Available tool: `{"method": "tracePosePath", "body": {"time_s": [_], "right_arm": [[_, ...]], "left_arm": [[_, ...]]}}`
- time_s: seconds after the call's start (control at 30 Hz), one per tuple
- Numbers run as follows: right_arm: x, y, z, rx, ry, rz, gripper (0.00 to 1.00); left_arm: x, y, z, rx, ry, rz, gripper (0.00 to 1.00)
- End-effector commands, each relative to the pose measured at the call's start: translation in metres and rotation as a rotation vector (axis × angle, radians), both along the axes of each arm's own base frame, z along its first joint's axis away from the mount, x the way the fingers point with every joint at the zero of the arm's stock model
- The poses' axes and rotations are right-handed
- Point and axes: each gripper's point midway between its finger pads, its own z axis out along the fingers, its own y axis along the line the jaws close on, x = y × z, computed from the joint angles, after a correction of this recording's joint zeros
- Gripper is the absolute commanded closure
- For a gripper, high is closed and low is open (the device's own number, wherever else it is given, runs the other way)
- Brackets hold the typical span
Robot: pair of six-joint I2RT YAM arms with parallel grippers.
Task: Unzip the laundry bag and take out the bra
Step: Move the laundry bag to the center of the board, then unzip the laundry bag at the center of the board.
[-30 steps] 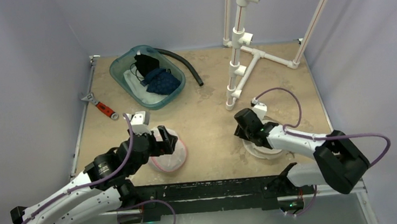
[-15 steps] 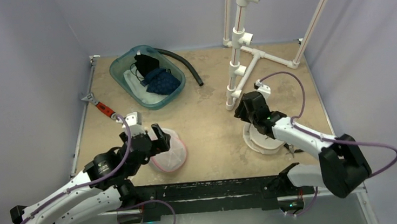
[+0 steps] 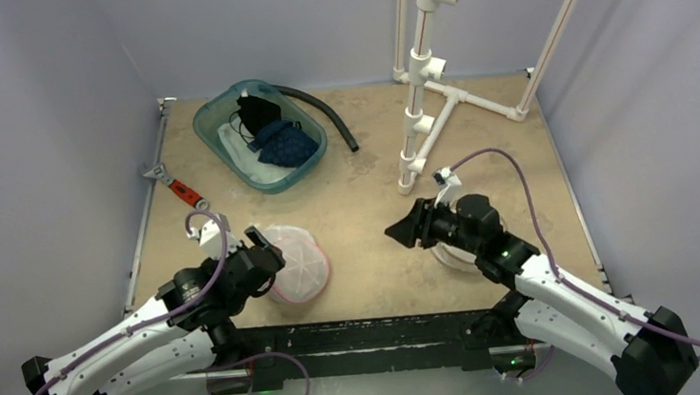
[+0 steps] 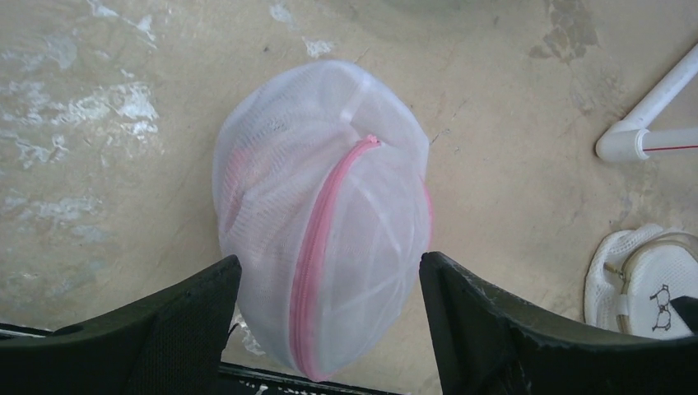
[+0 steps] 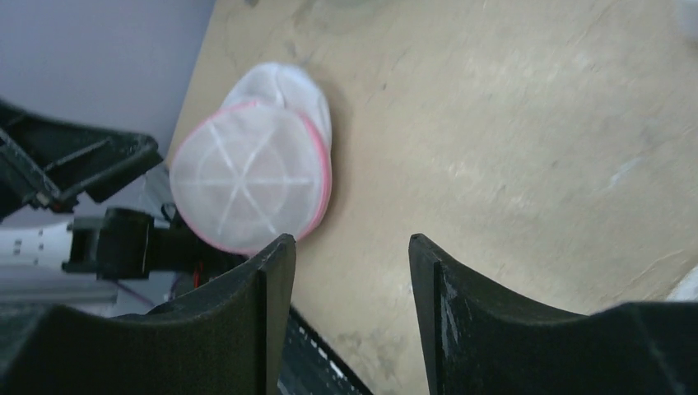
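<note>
Left gripper [image 4: 329,262] has come down closer to the bag [image 3: 300,271]; right gripper [image 5: 350,241] has swung away from the white garment [image 4: 638,276] to face the bag.
The left jaws stand wide and hold nothing, now at the bag's 9 o'clock in the top view, with the bag lying between the fingers in the wrist view. The right jaws are partly open and also empty, aimed at the bag from its 3 o'clock, well apart from it. The bag rests on the table [image 3: 366,206] at about 7 o'clock, near the front edge. Its pink zip [image 4: 317,247] looks closed along the length that shows, with something pinkish inside. Neither arm grips anything, so unzipping seems not yet begun; this reads as both arms lining up to hold the bag and find the zip pull.
</note>
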Motion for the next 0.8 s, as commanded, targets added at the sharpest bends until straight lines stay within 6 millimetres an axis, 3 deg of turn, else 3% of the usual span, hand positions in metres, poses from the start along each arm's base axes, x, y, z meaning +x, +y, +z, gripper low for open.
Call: {"method": "tracePosePath", "body": {"time_s": [0.0,0.2,0.3,0.37,0.5,0.57,0.63,0.77], "right_arm": [[-0.034,0.022,-0.004,0.112,0.013,0.174,0.44],[-0.046,0.035,-0.016,0.177,0.043,0.230,0.44],[-0.048,0.039,-0.019,0.182,0.051,0.244,0.44],[-0.050,0.042,-0.020,0.190,0.054,0.253,0.44],[-0.052,0.045,-0.017,0.200,0.053,0.271,0.41],[-0.051,0.044,-0.010,0.206,0.032,0.271,0.35],[-0.050,0.043,-0.001,0.207,0.005,0.266,0.24],[-0.045,0.042,0.017,0.181,-0.056,0.266,0.18]], "left_arm": [[-0.008,-0.018,-0.021,-0.102,0.054,-0.025,0.27],[-0.015,-0.024,-0.052,-0.078,0.131,-0.042,0.54],[-0.015,-0.032,-0.060,-0.078,0.139,-0.080,0.85],[-0.012,-0.044,-0.056,-0.112,0.116,-0.125,1.00],[-0.005,-0.073,-0.029,-0.191,0.016,-0.279,1.00],[-0.004,-0.092,-0.005,-0.236,-0.062,-0.395,1.00],[-0.006,-0.107,0.020,-0.271,-0.138,-0.508,1.00],[-0.013,-0.130,0.063,-0.275,-0.254,-0.705,1.00]]}}
